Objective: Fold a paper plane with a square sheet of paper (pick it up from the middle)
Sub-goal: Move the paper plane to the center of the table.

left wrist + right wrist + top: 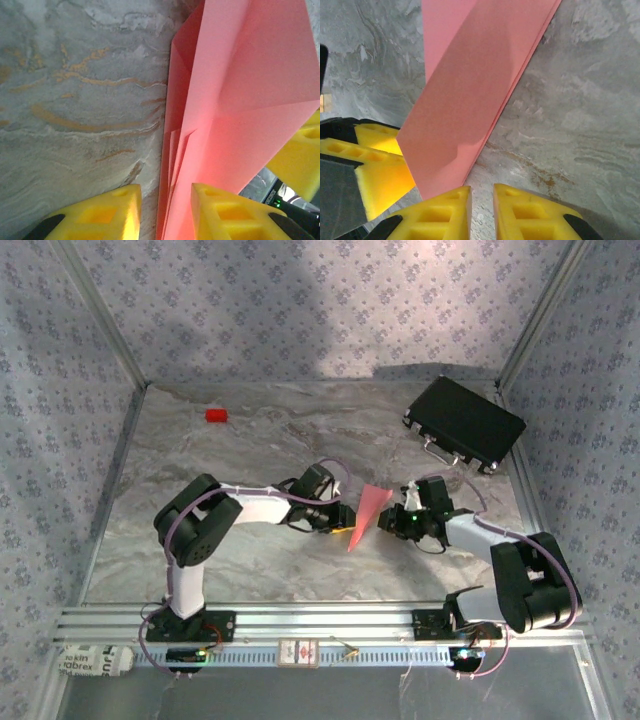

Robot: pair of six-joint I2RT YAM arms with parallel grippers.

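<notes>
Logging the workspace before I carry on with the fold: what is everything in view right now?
paper plane: one, salmon pink, middle of the table, between the two grippers
block: one, bright red, far left of the table
case: one, black, far right corner
table: one, grey marbled, under everything
left gripper: one, yellow fingers, open, paper edge in the gap
right gripper: one, yellow fingers, slightly open, beside the paper's edge

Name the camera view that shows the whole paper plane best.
Top external: the paper plane is whole there, a slim pointed pink dart. The left wrist view shows its layered folds close up; the right wrist view, one flat panel and an edge.
</notes>
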